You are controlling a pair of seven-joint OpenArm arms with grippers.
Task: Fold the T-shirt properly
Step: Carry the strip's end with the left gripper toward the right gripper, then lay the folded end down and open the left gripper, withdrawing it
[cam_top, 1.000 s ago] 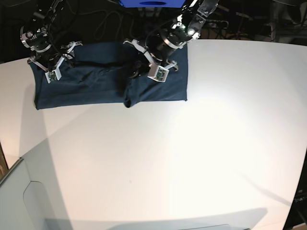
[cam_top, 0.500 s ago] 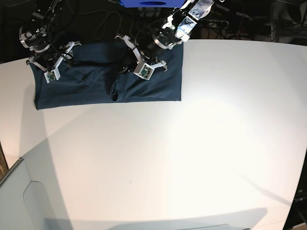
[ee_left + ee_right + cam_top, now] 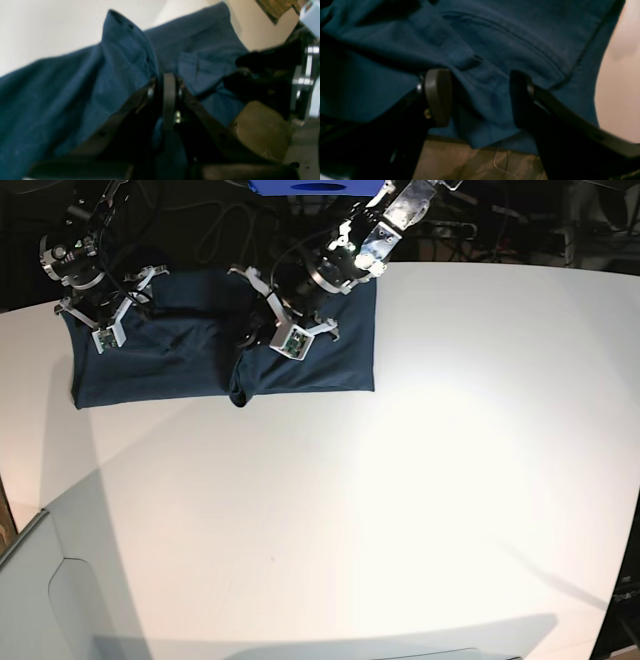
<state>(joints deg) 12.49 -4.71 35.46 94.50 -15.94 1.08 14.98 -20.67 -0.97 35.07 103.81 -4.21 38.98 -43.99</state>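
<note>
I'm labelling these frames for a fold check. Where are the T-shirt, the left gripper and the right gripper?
T-shirt (image 3: 160,365): base view, flat cloth near its front edge.
Left gripper (image 3: 169,100): left wrist view, shut fingertips pinching the cloth.
Right gripper (image 3: 480,97): right wrist view, gap between its open fingers.

A dark navy-blue cotton T-shirt (image 3: 190,360) lies as a wide folded band at the far edge of the white table (image 3: 400,480). The left gripper (image 3: 270,330) is over a raised fold near its middle. The right gripper (image 3: 105,315) is over its other end.
</note>
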